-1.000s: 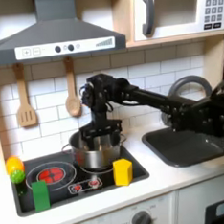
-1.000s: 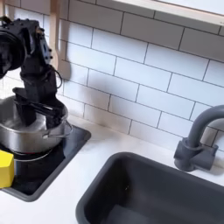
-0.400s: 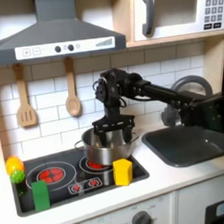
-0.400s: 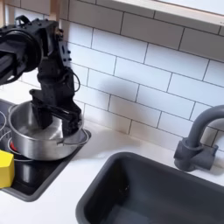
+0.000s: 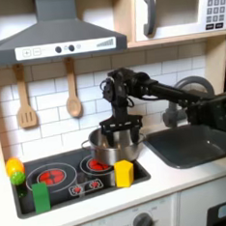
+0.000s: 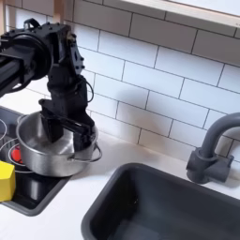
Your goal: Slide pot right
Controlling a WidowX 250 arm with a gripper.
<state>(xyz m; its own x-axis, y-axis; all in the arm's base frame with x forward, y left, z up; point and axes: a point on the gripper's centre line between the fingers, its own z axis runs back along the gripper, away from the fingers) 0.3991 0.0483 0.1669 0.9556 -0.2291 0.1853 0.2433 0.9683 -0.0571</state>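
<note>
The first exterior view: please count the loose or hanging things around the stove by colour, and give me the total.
Silver: 1, the pot, with the pincer at its rim
Yellow: 2, the block and the round piece at the stove's left edge
Green: 2, the block and the ball at the stove's left edge
Wooden: 2, the spatula and the spoon on the wall
Total: 7

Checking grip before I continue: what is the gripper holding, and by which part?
The gripper appears shut on the pot, gripping its back rim, fingers straddling the wall.
</note>
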